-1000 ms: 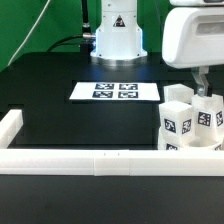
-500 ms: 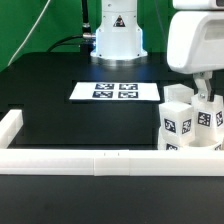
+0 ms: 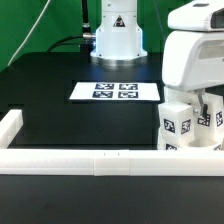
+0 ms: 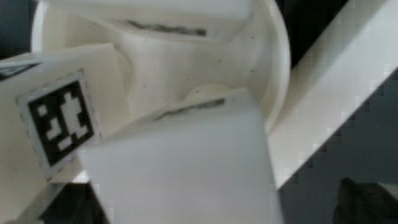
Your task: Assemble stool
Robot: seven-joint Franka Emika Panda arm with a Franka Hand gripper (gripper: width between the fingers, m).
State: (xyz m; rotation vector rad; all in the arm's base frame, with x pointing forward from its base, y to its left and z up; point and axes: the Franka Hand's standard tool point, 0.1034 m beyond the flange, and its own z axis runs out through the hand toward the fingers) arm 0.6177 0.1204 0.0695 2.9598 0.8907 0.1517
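Note:
White blocky stool legs with black-and-white tags stand close together at the exterior view's right, one in front (image 3: 176,124) and one behind it (image 3: 207,119). My gripper (image 3: 203,101) has come down right over them, its white hand covering only the rear legs' tops. In the wrist view a tagged leg (image 4: 63,110) and a plain white leg face (image 4: 187,170) fill the picture. That plain face lies between my dark fingertips, which stand wide apart, so the gripper (image 4: 214,208) is open. I cannot make out the round seat for certain.
The long white border rail (image 3: 90,161) runs along the front and turns back at the exterior view's left. The marker board (image 3: 116,91) lies flat in the middle of the black table. The arm's white base (image 3: 117,40) stands behind it.
My gripper has moved down and toward the exterior view's left, onto the group of legs. The legs and the marker board have not moved.

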